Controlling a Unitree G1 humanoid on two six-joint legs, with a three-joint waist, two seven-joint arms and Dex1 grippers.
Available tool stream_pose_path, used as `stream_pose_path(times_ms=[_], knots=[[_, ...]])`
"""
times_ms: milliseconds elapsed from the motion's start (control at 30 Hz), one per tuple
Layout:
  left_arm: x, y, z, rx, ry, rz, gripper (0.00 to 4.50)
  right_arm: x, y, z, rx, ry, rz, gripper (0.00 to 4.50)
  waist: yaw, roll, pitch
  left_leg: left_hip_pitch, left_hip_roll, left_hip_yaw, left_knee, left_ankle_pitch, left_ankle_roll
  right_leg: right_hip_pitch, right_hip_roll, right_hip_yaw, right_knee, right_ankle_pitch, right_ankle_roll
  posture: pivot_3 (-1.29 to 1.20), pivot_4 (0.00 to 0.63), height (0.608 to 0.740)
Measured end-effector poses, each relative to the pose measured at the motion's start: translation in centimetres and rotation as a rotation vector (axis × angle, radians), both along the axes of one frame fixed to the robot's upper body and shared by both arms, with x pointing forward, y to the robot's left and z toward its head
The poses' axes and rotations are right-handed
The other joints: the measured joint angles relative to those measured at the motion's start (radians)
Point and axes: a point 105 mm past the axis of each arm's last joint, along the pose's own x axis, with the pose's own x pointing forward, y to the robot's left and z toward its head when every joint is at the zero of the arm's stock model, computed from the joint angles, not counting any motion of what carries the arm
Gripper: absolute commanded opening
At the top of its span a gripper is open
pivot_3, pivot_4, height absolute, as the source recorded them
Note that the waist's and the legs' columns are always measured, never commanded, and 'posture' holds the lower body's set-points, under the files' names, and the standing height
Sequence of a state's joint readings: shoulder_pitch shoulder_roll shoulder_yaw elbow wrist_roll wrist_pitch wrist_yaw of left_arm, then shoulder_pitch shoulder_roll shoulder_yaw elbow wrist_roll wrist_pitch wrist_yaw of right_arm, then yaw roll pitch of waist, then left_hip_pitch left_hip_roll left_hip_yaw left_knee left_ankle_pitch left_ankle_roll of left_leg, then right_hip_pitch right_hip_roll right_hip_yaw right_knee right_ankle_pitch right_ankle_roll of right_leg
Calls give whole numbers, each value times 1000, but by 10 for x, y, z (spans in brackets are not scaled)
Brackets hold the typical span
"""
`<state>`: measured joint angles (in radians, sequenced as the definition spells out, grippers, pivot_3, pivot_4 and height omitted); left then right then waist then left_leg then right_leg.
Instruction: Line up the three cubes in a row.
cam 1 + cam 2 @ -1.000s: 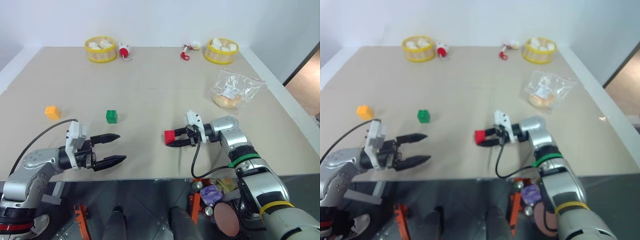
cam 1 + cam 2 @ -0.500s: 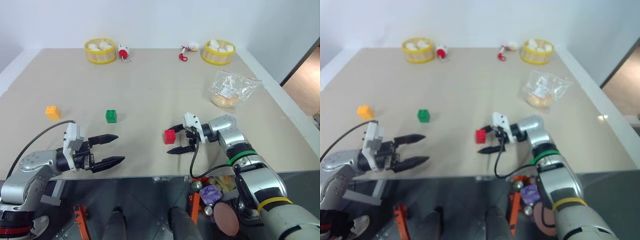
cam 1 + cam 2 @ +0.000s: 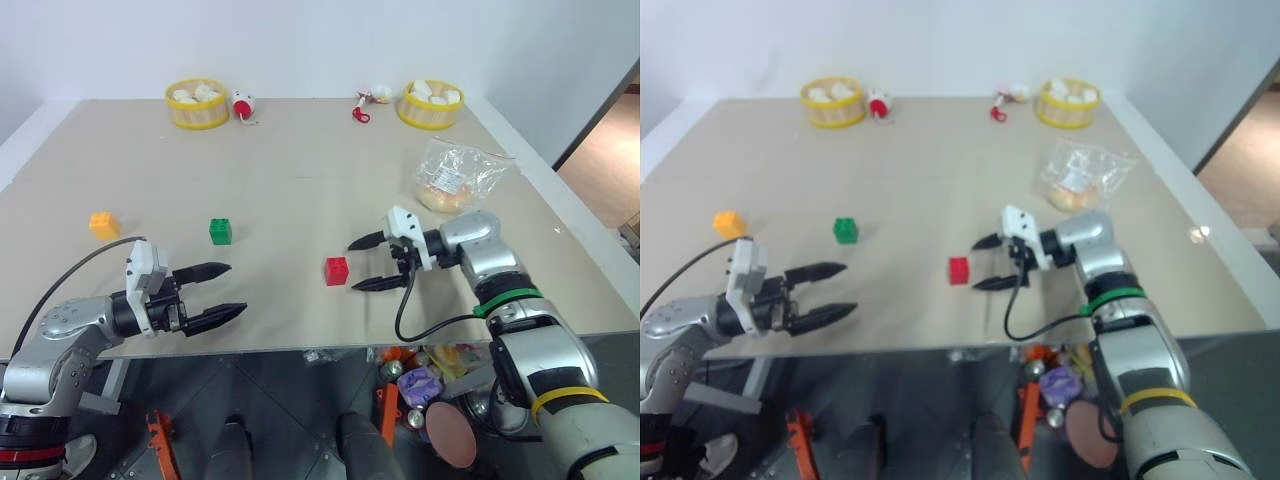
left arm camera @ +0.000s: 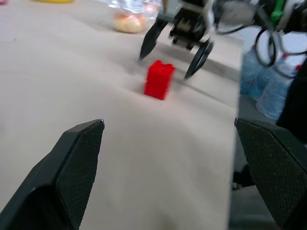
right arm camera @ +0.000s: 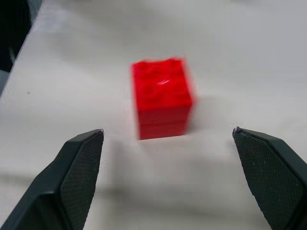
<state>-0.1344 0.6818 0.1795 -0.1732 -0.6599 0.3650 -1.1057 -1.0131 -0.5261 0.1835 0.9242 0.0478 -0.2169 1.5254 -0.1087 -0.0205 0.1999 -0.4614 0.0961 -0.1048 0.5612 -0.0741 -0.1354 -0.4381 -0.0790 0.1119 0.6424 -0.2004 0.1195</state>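
The red brick point(image 3: 337, 271) stands upright on the beige desk point(image 3: 300, 180), studs up, near the front edge and slightly right of centre. Nothing touches it.

The right pincer point(image 3: 366, 262) hangs just to the right of the red brick, pointing toward it. Its two black fingers point(image 3: 364, 241) are spread wide and empty, with a clear gap between the fingertips and the brick. In the right wrist view the red brick point(image 5: 162, 97) sits between the two open fingers but beyond their tips.

The left pincer point(image 3: 222, 290) is at the front left of the desk, over its near edge, pointing toward the right. Its fingers are spread wide and hold nothing.

The green brick point(image 3: 221, 231) rests on the desk left of the red brick and slightly farther back. The orange-yellow brick point(image 3: 104, 225) lies farther left, near the left edge, roughly level with the green one. The three bricks are well apart from one another.

At the far edge stand two round yellow baskets point(image 3: 197, 104) point(image 3: 432, 104) holding white pieces. A clear plastic bag point(image 3: 455, 178) with an orange snack lies at the right side, behind the right pincer.
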Motion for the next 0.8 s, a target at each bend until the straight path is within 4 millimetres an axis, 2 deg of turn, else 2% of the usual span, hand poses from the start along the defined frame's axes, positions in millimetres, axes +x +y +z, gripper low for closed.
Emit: stream_pose_path(times_ms=[200, 333, 433, 533, 600, 667, 767, 800], knots=[[9, 5, -1, 16, -42, 99, 4500, 0, -22, 32, -13, -113, -27, 4464, 7, 0, 0, 0, 0, 0, -10, 1, 1, -2, 0, 0, 0, 0, 3, 0, 150, 740], [17, 8, -6, 1, -35, 202, 4500, -1, -26, 68, 91, -170, -57, 4464, 7, 0, 0, 0, 1, 0, -14, 0, 0, -3, 0, 0, 0, -4, 7, 0, 150, 740], [22, 15, -17, 26, 3, 301, 4500, -2, -15, 103, 268, -197, -65, 4464, 6, 0, 0, 0, 1, 0, -14, -1, -1, -3, 0, 0, 0, -5, 7, 0, 150, 740], [26, 20, -29, 28, 58, 419, 4500, -7, 11, 130, 425, -213, -47, 4464, 9, 0, 0, 0, 1, 0, -14, -1, -1, -3, 1, 0, 1, -6, 8, 0, 150, 740], [29, 21, -33, 28, 84, 480, 4500, -14, 25, 131, 472, -197, -34, 4464, 12, -1, 0, 0, 1, 0, -13, -1, -1, -2, 1, -1, 0, -5, 7, 0, 150, 740], [32, 25, -36, 22, 109, 549, 4500, -20, 37, 118, 489, -153, -26, 4464, 22, -1, 0, 0, 0, 0, -11, -2, -2, -1, 1, 0, 0, -5, 7, 0, 150, 740], [37, 28, -42, 37, 142, 626, 4500, -24, 43, 97, 488, -91, -57, 4464, 34, -1, 0, -1, 0, 0, -10, -1, -2, -1, 1, 0, 0, -5, 7, 0, 150, 740], [39, 28, -40, 40, 139, 640, 4500, -24, 44, 96, 490, -84, -60, 4464, 34, -1, 0, -1, 0, 0, -10, -2, -2, -2, 1, 0, 0, -5, 6, 0, 150, 740]])
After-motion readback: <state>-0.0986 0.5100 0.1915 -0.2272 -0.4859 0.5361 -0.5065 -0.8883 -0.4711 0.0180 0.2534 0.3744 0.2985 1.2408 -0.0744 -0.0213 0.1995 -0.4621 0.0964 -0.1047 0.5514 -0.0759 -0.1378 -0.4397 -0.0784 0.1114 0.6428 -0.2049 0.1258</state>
